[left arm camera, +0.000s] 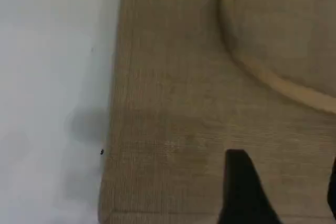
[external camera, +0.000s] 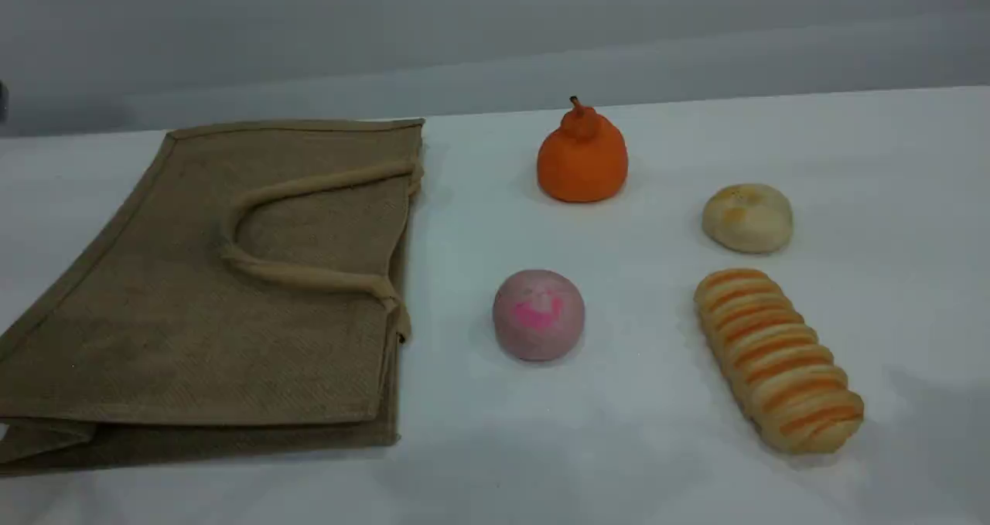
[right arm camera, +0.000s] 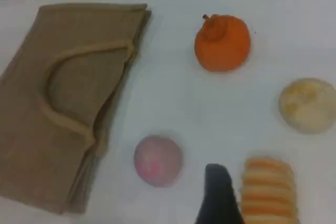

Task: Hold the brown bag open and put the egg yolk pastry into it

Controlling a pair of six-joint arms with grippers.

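Observation:
The brown bag [external camera: 232, 277] lies flat and closed on the left of the white table, its mouth toward the middle and a beige handle [external camera: 302, 274] resting on top. The egg yolk pastry [external camera: 747, 217], a small cream bun with yellowish patches, sits at the right. Neither arm shows in the scene view. In the left wrist view my left gripper [left arm camera: 286, 190] hovers open over the bag [left arm camera: 184, 103], near its edge and below the handle [left arm camera: 262, 72]. In the right wrist view one dark fingertip [right arm camera: 218, 192] hangs above the table, holding nothing, with the pastry [right arm camera: 308, 104] further off to its right.
An orange pear-shaped fruit [external camera: 582, 158] stands at the back middle. A pink-marked round bun [external camera: 538, 314] lies just right of the bag's mouth. A long orange-striped loaf [external camera: 777, 359] lies in front of the pastry. The table's far edge meets a grey wall.

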